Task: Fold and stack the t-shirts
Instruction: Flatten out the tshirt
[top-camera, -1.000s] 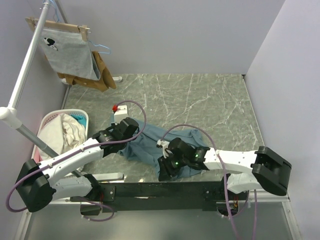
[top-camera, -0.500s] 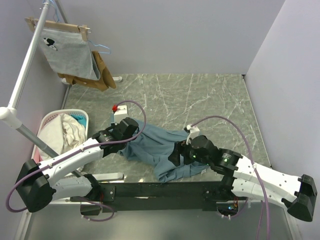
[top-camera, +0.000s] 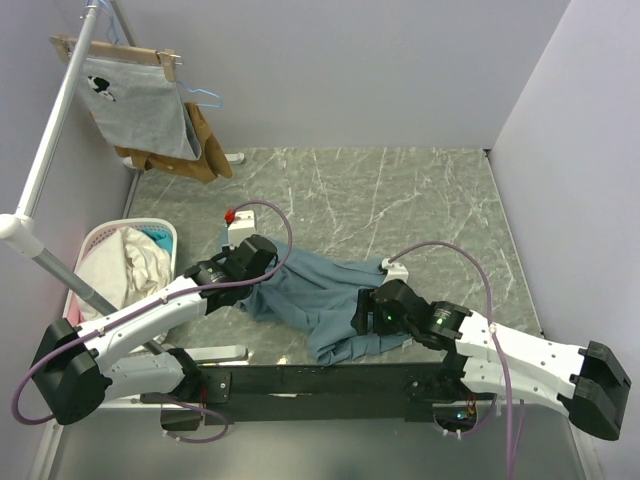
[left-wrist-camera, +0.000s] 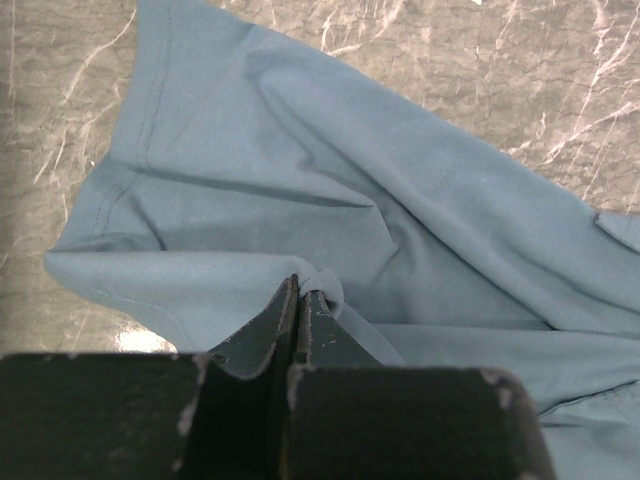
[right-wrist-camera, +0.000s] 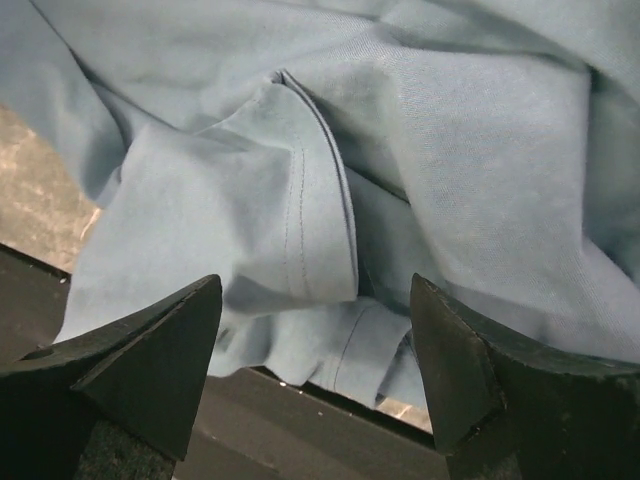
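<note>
While my left gripper (left-wrist-camera: 297, 292) is clenching the teal t-shirt (left-wrist-camera: 300, 170), my right gripper (right-wrist-camera: 315, 290) is hovering released above it.

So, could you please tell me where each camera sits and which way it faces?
Top external: above and behind the robot, facing down on the table and tee; left arm and right arm show.
Left wrist: on that arm, facing down the shut left pincer, which pinches a tee fold.
Right wrist: on that arm, facing through the open right pincer at the tee's hem.
Shared: all three see the tee.
</note>
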